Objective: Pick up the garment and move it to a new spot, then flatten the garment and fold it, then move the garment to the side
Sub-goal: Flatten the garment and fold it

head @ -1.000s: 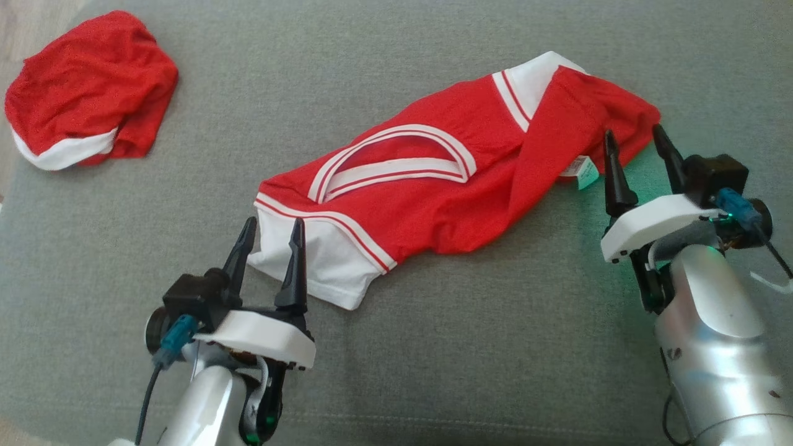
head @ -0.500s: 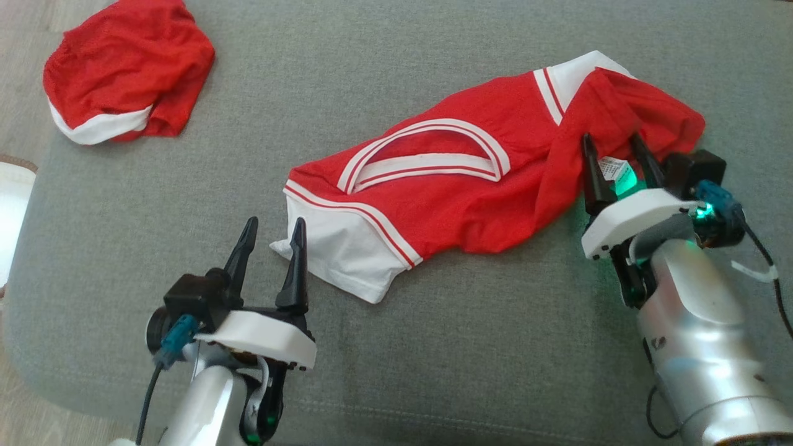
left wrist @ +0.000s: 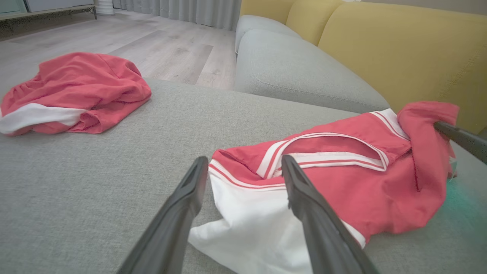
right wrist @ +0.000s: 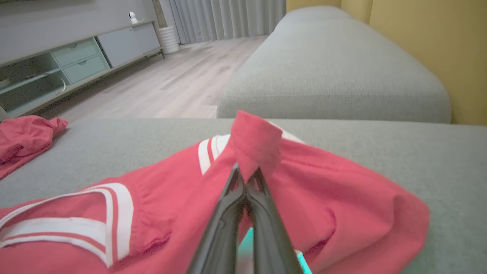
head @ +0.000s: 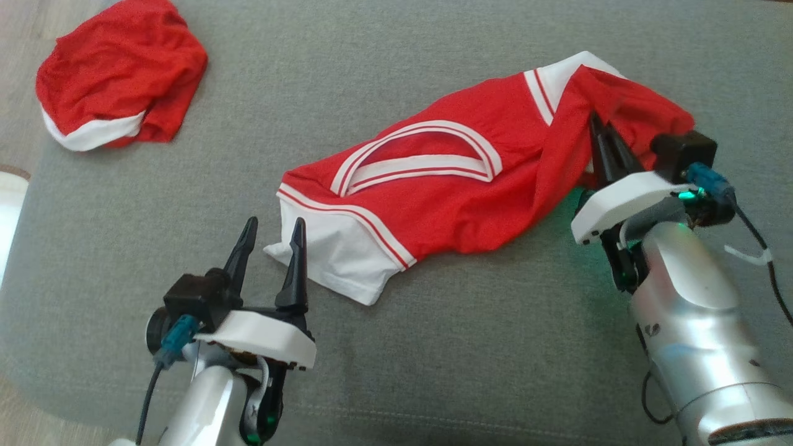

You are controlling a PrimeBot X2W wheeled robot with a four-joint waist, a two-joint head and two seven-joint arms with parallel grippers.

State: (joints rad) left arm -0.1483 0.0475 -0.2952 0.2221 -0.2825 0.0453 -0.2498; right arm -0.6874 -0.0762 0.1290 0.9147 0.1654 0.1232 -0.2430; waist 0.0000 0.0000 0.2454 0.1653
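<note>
We hold the right claw [right wrist: 247, 169] clenched on a raised red fold at one end of the shirt [head: 446, 198], crumpled across the grey couch [head: 433, 347], while our left claw [head: 272, 224] hovers released around its white sleeve, probably so the right alone can pull the folded end out flat.

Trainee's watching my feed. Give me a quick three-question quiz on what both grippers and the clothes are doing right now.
1. True or false: the right gripper is shut on a red fold of the jersey.
2. The left gripper is: A) open, with the white sleeve corner between its fingers; B) shut on that sleeve; C) shut on empty air.
3. In the head view, what lies at the far left corner of the grey cushion?
Key: 1 true. 2 A. 3 a crumpled red garment with a white band.
</note>
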